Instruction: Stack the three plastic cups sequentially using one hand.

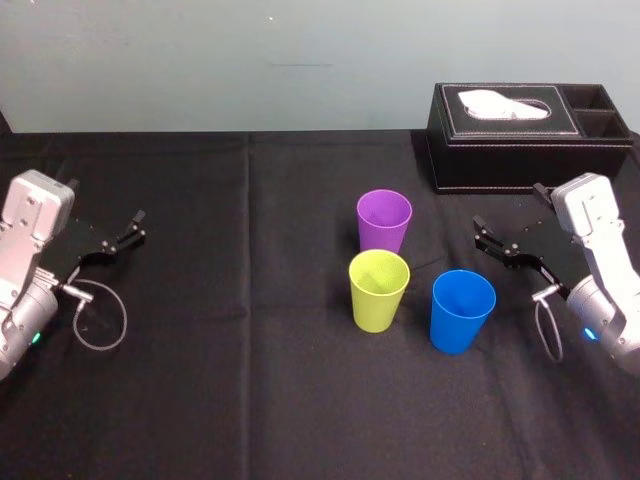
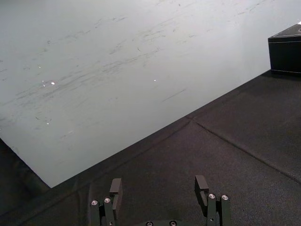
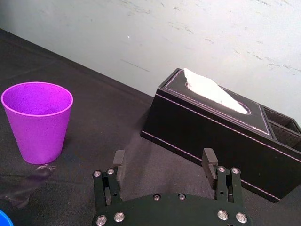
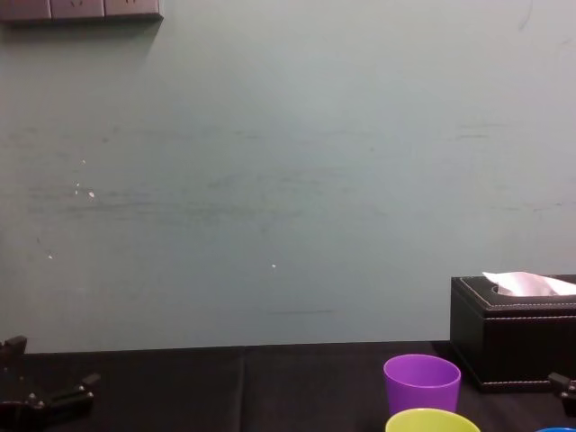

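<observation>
Three cups stand upright and apart on the black cloth. The purple cup [image 1: 384,220] [image 3: 37,122] [image 4: 421,382] is farthest back, the yellow-green cup [image 1: 379,290] [image 4: 432,421] sits just in front of it, and the blue cup [image 1: 462,310] is to the right of that one. My right gripper [image 1: 490,238] [image 3: 164,162] is open and holds nothing. It hovers low to the right of the cups, pointing past them toward the back. My left gripper [image 1: 132,228] [image 2: 159,188] rests open at the far left, away from the cups.
A black tissue box [image 1: 530,135] [image 3: 211,122] [image 4: 513,342] with a side tray stands at the back right, behind the right gripper. A pale wall rises behind the table. A fold in the black cloth [image 1: 248,220] runs front to back, left of centre.
</observation>
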